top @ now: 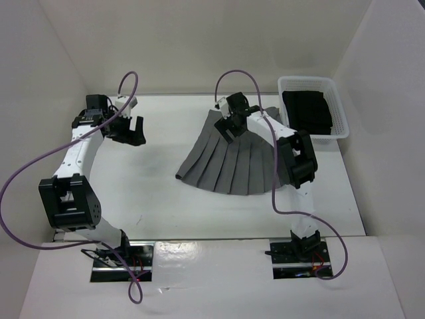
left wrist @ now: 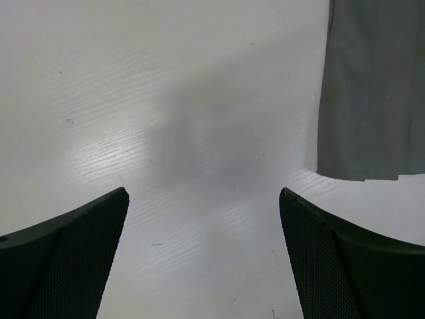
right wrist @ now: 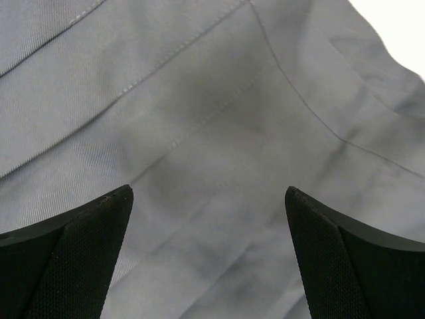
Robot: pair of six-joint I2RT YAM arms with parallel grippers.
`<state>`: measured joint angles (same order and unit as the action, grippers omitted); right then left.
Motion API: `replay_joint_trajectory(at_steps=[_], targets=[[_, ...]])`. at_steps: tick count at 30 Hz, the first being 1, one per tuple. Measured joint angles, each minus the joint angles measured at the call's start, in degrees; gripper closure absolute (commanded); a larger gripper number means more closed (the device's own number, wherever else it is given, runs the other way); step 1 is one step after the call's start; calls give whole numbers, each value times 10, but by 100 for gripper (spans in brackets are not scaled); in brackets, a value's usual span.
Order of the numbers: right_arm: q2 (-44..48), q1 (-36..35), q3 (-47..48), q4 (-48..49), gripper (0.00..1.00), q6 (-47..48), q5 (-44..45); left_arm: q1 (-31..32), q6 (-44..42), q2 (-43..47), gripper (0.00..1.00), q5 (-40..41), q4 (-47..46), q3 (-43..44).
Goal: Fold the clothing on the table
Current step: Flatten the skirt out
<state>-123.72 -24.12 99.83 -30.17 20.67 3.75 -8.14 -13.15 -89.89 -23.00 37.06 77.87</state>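
Currently, the table (top: 153, 193) presents a flat, matte white surface enclosed by white walls. The clothing (top: 229, 166), a mid-grey pleated skirt, lies spread in a fan shape at centre-right of the table. Its narrow waistband points toward the far edge and its wide hem toward the arm bases. The pleat lines run straight from waistband to hem.

The left arm (top: 80, 153) extends along the left side of the table. The right arm (top: 292, 153) reaches across the right edge of the skirt.

A white lattice basket (top: 340, 106) stands in the far right corner, near the skirt. It contains a folded black garment (top: 309, 109).

The left gripper (top: 129, 129) hangs over bare table, well apart from the skirt. Its jaws are spread wide and released, with nothing between them. The left wrist view shows one skirt edge at upper right.

The right gripper (top: 229, 123) is positioned over the waistband end of the skirt. Its fingers (right wrist: 66, 259) are fully spread and grasp nothing. Contact between fingertips and fabric cannot be determined.

A purple cable (top: 229, 74) loops above each wrist.
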Motion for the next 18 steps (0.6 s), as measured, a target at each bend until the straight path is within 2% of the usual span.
replay_joint_trajectory(at_steps=[7,18], targets=[[-55,0,71,-58,1,-3,-16,-1,4,1,0,30,13,0],[-157,0,251,-189,1,-24,-63,-4,16,1,0,67,33,0]])
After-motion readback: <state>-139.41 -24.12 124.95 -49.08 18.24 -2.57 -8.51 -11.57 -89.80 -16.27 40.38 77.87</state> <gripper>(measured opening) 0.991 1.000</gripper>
